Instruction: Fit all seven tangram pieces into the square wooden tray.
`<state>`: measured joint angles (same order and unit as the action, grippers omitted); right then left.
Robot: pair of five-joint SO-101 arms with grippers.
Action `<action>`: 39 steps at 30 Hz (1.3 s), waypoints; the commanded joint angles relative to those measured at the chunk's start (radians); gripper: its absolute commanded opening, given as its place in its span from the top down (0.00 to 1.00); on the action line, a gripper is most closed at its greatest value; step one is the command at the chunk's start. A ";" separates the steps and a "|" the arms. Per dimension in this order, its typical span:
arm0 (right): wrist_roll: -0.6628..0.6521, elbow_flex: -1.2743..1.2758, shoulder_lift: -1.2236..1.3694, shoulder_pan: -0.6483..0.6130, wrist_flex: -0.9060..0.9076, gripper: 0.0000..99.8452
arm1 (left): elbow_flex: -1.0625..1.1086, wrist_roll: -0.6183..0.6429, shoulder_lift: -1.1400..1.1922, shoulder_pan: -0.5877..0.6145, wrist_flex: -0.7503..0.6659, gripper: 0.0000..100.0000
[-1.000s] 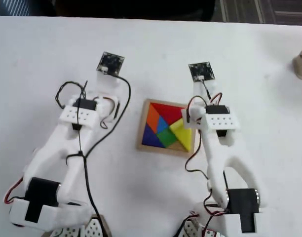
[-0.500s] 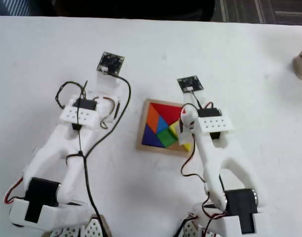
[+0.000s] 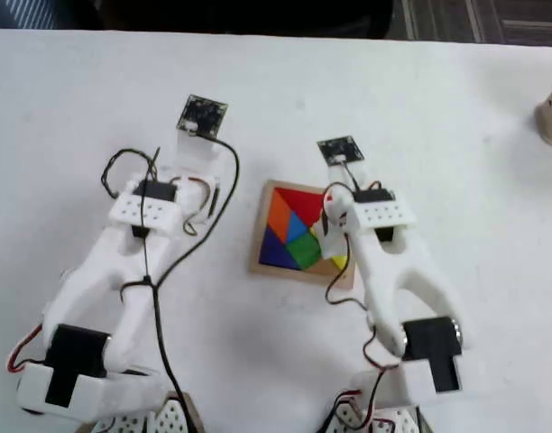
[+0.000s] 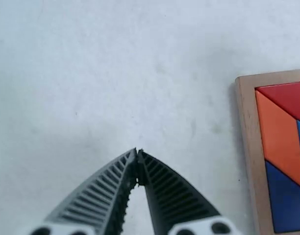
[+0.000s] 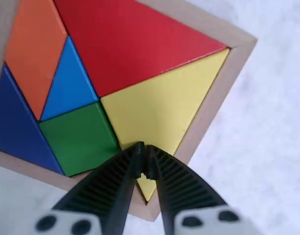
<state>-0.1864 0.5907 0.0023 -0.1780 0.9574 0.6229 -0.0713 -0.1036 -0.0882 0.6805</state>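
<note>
Plainly, one tray holds six visible pieces; left tool and right tool both pressed together.

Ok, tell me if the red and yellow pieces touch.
Touching. Right wrist view: red piece and yellow piece meet along one edge, no gap.

Counting by kind
I am counting one tray and six pieces showing: red, orange, yellow, green, light blue, dark blue.

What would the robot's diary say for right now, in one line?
left tool: shut, over table beside tray | right tool: shut, tips over yellow triangle lying in tray
</note>
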 commanded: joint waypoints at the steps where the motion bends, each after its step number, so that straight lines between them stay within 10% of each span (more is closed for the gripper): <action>1: 0.002 -0.092 0.033 0.039 0.030 0.98 | -0.052 -0.011 -0.005 -0.001 -0.015 0.98; 16: 0.011 0.252 -0.407 0.068 -0.153 0.98 | -0.031 -0.011 -0.081 0.085 -0.002 0.98; 39: 0.002 0.773 -0.958 0.093 -0.312 0.98 | 0.839 -0.235 -0.921 0.271 -0.169 0.98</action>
<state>-0.1880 1.3610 -0.9229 -0.0921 0.6659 1.4300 -0.2969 -0.9168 0.1695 0.4795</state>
